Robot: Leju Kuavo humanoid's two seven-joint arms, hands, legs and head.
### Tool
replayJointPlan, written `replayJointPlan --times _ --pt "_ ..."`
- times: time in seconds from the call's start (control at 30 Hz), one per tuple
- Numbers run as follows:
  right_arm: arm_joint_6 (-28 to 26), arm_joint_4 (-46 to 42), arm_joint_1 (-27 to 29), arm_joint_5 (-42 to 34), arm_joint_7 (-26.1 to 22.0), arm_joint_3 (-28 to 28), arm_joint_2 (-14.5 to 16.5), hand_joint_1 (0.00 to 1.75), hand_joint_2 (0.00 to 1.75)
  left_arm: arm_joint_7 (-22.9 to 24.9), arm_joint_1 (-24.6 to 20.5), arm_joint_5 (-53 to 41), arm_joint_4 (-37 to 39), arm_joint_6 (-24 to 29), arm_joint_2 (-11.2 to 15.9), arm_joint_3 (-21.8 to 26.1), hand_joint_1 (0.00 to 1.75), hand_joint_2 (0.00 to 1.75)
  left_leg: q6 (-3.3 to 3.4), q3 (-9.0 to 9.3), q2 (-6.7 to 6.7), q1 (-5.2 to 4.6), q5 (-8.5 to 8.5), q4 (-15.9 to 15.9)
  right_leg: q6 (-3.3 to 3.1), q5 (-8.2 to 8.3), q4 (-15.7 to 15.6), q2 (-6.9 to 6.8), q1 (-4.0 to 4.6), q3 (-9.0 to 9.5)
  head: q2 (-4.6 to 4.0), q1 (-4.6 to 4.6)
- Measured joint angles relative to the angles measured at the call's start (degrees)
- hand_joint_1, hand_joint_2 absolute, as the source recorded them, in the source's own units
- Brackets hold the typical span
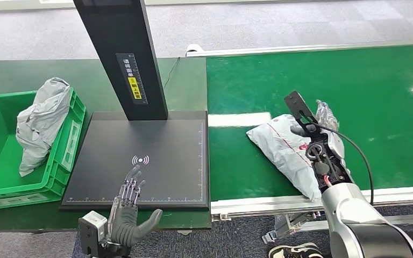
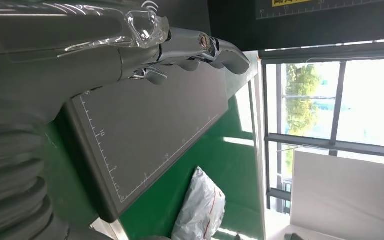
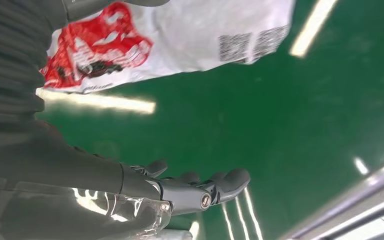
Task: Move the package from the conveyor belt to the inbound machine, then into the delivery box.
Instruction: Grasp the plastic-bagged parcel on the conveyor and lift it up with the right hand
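The package (image 1: pixel 285 148), a white plastic mailer with red print, lies on the green conveyor belt (image 1: pixel 355 86) near its front left corner. My right hand (image 1: pixel 325 126) is at the package's right side, its fingers (image 3: pixel 220 185) stretched out over the belt with nothing in them. The package (image 3: pixel 180 40) lies partly under this hand. My left hand (image 1: pixel 129 207) hovers open, fingers spread, over the front edge of the inbound machine's black plate (image 1: pixel 156 161). From the left wrist, the hand (image 2: pixel 180 47) stretches over the plate, and the package (image 2: pixel 200 207) lies beyond.
The machine's black post (image 1: pixel 121 54) rises from the back of the plate. A green crate (image 1: pixel 0 156) at the left holds a crumpled grey bag (image 1: pixel 40 121). The belt's white front rail (image 1: pixel 301 201) runs below the package.
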Motion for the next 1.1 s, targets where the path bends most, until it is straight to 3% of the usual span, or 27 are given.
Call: replayJointPlan --times 0.33,0.8,1.1 --pt "8.90 2.85 1.29 4.67 3.92 -0.91 -3.43 0.00 1.75 -0.13 -1.10 -0.09 0.35 -1.77 0.00 1.00 0.00 1.75 0.00 -0.03 -0.01 0.01 0.00 -0.01 0.00 0.00 0.00 -0.03 0.01 -0.04 0.01 -0.01" --pt "18.70 3.55 4.14 8.08 -0.70 -2.18 -3.98 0.00 1.75 -0.66 -3.33 0.00 3.22 -1.92 0.11 1.46 0.00 1.75 0.00 -0.03 -0.01 0.01 0.00 -0.01 0.00 0.00 0.00 -0.02 0.01 -0.04 0.01 -0.01" --pt "19.39 3.65 4.69 8.18 -1.23 -2.52 -3.73 0.00 1.75 -0.67 -3.90 0.00 4.29 -1.92 0.12 1.47 0.00 1.75 0.00 -0.03 -0.01 0.01 0.00 -0.01 0.00 0.00 0.00 -0.02 0.01 -0.04 0.01 -0.02"
